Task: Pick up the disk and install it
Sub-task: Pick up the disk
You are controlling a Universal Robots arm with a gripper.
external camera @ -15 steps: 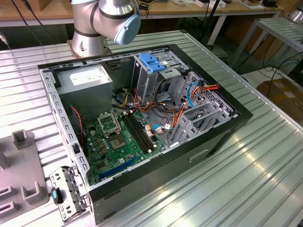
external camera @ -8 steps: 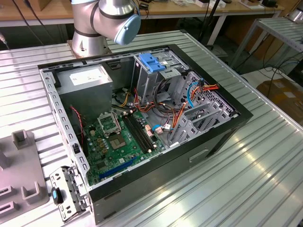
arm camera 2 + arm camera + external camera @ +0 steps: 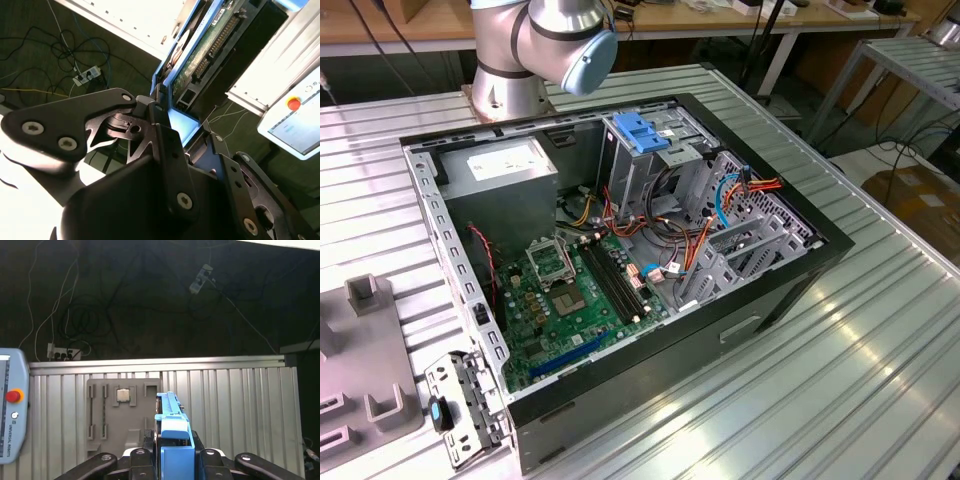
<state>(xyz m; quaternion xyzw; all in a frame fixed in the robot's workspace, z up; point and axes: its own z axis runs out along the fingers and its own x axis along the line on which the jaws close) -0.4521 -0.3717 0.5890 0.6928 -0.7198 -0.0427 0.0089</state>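
Disk is held in my pincer, with one finger on each flat side. In the first wrist view I see it edge-on, blue side rail facing the camera, standing up out of the grip. In the second wrist view the disk shows its green circuit-board face and a blue rail along its edge, sticking out past the black fingers. It is held up in the air and touches nothing else.

Beyond the disk in the first wrist view: the ribbed metal bench, a grey fixture plate lying on it with a small square chip seated in it, and a handheld control unit with a red button. Dark floor with cables and a power strip lies past the bench edge.

In the exterior view the open computer case lies on the bench, side panel off. Inside I see the green motherboard, the grey power supply box and a metal drive cage with a blue plastic top. The arm's lower part stands behind the case.
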